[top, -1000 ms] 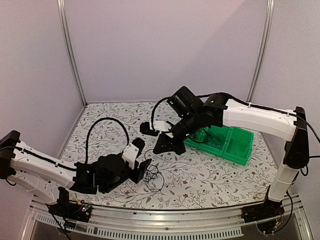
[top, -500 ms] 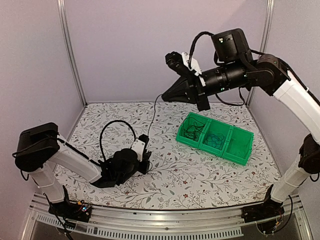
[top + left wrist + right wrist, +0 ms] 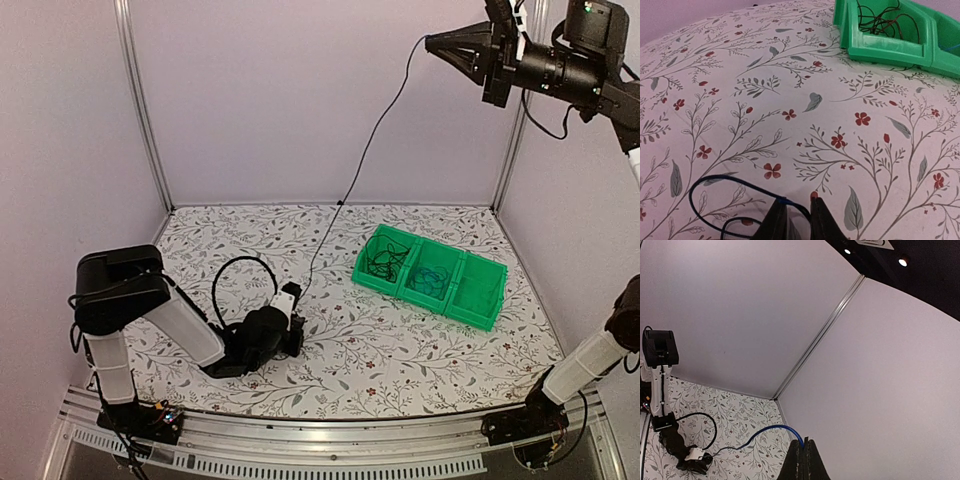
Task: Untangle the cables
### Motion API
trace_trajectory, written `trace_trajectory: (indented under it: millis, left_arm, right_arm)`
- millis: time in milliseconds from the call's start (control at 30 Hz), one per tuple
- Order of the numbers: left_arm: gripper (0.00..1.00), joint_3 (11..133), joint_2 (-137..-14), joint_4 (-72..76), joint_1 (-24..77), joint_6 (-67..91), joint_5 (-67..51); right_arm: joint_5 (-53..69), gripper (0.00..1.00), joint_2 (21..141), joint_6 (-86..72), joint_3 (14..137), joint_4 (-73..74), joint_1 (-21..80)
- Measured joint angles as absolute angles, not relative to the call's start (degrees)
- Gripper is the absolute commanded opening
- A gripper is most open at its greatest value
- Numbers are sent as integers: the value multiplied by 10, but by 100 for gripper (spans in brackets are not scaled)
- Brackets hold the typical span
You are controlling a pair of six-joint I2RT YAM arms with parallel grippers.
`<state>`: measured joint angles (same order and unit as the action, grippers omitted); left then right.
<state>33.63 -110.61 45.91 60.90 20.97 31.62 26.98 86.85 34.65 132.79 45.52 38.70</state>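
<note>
One thin dark cable (image 3: 371, 137) stretches in a nearly straight line from my right gripper (image 3: 432, 43), raised high at the top right, down to my left gripper (image 3: 298, 322) on the table. In the right wrist view the gripper (image 3: 803, 444) is shut on the bluish cable (image 3: 765, 430), which arcs out of its tips. In the left wrist view the gripper (image 3: 795, 212) has its jaws drawn close, with the cable (image 3: 740, 184) passing between them and a loop lying on the cloth to the left. More cables (image 3: 385, 258) lie coiled in the green bin (image 3: 478, 318).
The green bin (image 3: 880, 47) has three compartments and stands right of centre on the floral cloth. The left arm's thick black hose (image 3: 240, 265) arches behind its gripper. Pale walls with metal corner posts (image 3: 140, 110) enclose the table.
My right gripper rose from beside the bin to the top right, pulling one cable out. My left gripper came down to the table and its jaws narrowed around the cable.
</note>
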Motion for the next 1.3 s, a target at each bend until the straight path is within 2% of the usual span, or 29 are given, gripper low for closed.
trace_trajectory:
  millis: [200,467,867,1033,1300]
  left_arm:
    - [22,336,-1107,471,607,231,313]
    - [28,328,-1107,473,607,249,315]
    - [39,342,-1026,409,628,232,316]
    - [41,375,-993,364,654,222,321]
    - [43,403,-983,300,678,216,335]
  right_arm:
    - [231,0,851,343,1331,425,346]
    - [211,0,848,319,1296,384,238]
    - [262,0,803,285,1097,290,74]
    - [287,0,799,268,1031,264,44]
    - [298,0,795,254,1052,243,33]
